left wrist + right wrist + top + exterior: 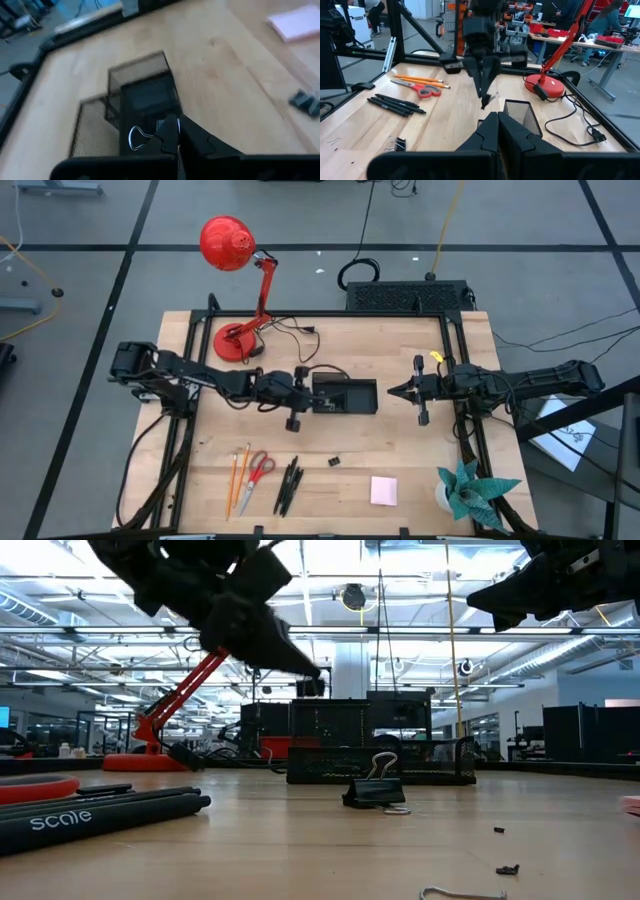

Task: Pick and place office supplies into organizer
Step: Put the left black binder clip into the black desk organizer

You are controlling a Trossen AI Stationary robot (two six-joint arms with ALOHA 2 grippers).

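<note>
Left pincer (172,127): both dark, wedge-shaped fingers clenched tight, tips meeting. It hangs over the left end of the organizer (90,130), a black wire-mesh tray with squared compartments.

A bent silver wire loop of a binder clip (136,137) shows right at the fingertips, over the tray. I cannot tell whether I grip it or it lies in the mesh.

Right pincer (393,391): clenched on nothing, parked just off the organizer's right end and pointing at it.

On the front-edge side of the organizer, loose on the pale wood planks:
- a second small black clip (334,462), nearest the tray
- slim matte black pens (289,485), to the left of that clip
- red-handled scissors (260,468)
- thin orange pencils (238,480), farthest left
- a flat square pink sticky pad (384,490), out toward the right

Beyond the pad, a spiky teal paper plant (470,490).

Behind the organizer, to the left, a glossy red desk lamp (232,250) with a round dome shade.
</note>
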